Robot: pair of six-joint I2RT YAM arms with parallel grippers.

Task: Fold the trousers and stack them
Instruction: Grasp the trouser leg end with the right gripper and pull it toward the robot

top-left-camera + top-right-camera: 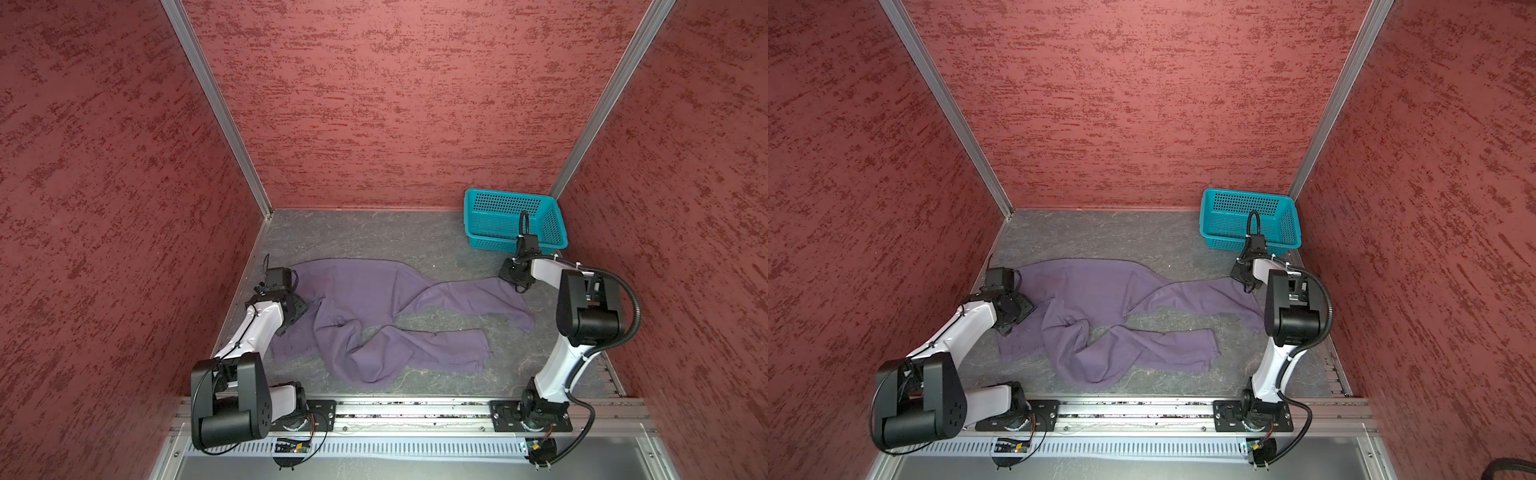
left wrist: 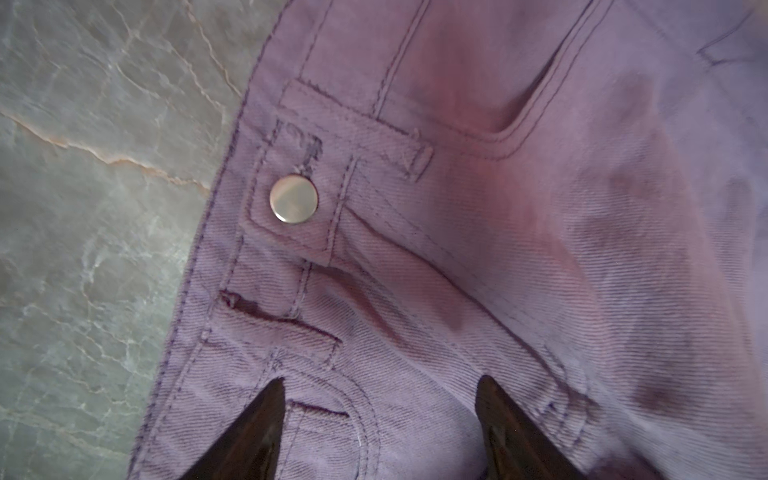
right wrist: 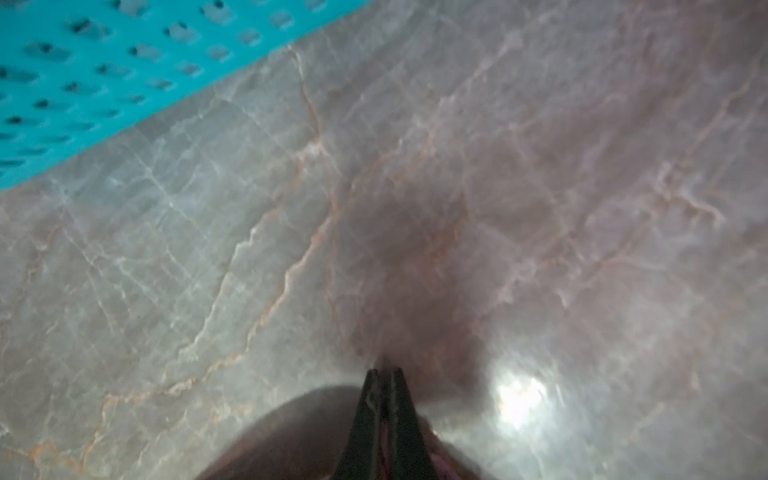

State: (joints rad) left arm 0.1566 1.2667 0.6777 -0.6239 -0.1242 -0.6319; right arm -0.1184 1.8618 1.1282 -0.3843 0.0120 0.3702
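Where the trousers [image 1: 353, 299] lie unfolded on the grey marbled table [image 1: 374, 237], their long axis runs across it from left to right in both top views. The waistband [image 2: 216, 291] points left, its metal button [image 2: 294, 198] facing up, and both legs point right. The far leg [image 1: 478, 299] reaches further right than the near leg [image 1: 436, 349], with bare table between them. The cloth is bunched and creased at the crotch. The left gripper [image 2: 381, 380] stands over the waistband end, fingers spread wide just beside the button; contact with the cloth cannot be told. The right gripper [image 3: 384, 372] sits at the hem of the far leg, fingers pressed together, pinching a sliver of cloth. The teal perforated basket [image 1: 505, 194] stands upright in the far right corner, apart from the trousers, its floor showing bare.
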